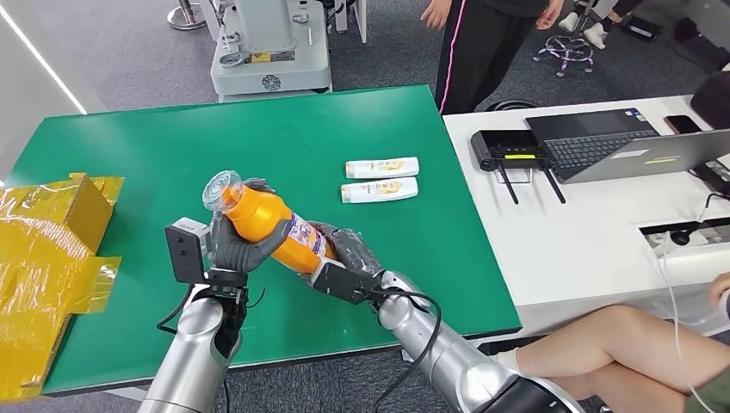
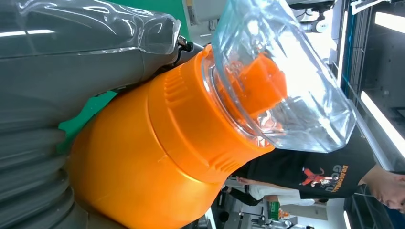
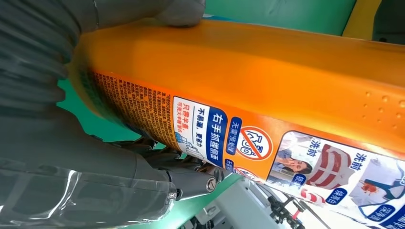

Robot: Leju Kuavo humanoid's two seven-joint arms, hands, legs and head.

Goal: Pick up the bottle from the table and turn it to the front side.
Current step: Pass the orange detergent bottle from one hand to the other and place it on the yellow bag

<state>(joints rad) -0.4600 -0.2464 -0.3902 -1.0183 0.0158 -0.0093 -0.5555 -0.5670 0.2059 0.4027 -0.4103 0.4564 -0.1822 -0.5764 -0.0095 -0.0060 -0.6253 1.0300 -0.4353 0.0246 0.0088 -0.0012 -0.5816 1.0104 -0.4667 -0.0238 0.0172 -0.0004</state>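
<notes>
Lower centre of the head view: orange bottle (image 1: 274, 225) held clear of the green table (image 1: 129, 163), tilted, clear cap (image 1: 220, 189) toward upper left, base toward lower right. Left hand (image 1: 241, 245) wrapped around the upper body just below the cap, fingers curled over the orange shoulder. Right hand (image 1: 344, 254) closed around the base end, label (image 3: 267, 148) with small print and pictograms facing its wrist camera. Seen close from the left wrist: cap's clear dome over an orange nozzle, collar ribbed.

Judged mid-turn, with the printed back panel apparently up. To finish well: one hand kept firm while the other loosens and regrips, roll about the long axis only, no squeeze on the cap, bottle kept over the table in case of a slip on the smooth plastic.

Middle of the frame, well apart from the hands: two white bottles (image 1: 380, 179) lying side by side. Left edge: yellow box (image 1: 52, 249), flaps open. Right: white desk (image 1: 585, 232) with laptop (image 1: 620, 146) and black router (image 1: 506, 148). Top: person in dark trousers (image 1: 482, 43) standing behind the table; lower right, bare knees of a seated person (image 1: 603, 344).
</notes>
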